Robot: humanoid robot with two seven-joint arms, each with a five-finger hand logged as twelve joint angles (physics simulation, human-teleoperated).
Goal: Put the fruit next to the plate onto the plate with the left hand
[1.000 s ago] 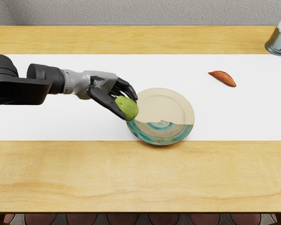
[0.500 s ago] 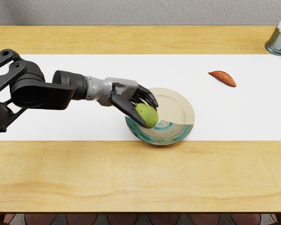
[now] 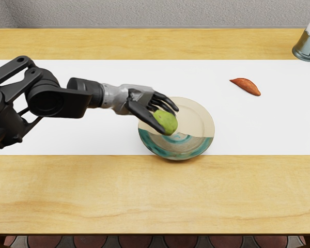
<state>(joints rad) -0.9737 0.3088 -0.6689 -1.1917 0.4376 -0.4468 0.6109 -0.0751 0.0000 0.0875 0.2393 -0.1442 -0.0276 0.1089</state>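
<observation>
The fruit (image 3: 167, 122) sits clasped in the left robot hand (image 3: 148, 106), fingers curled round it, over the plate's (image 3: 199, 124) left side; the arm reaches in level.

Glossy glazed ceramic plate (image 3: 196, 121), matt wood-grain table (image 3: 155, 191), smooth white runner (image 3: 248, 124), matt green fruit (image 3: 166, 122)

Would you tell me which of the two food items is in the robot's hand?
The green fruit, gripped by the left hand over the plate; the orange-red piece lies free.
</observation>
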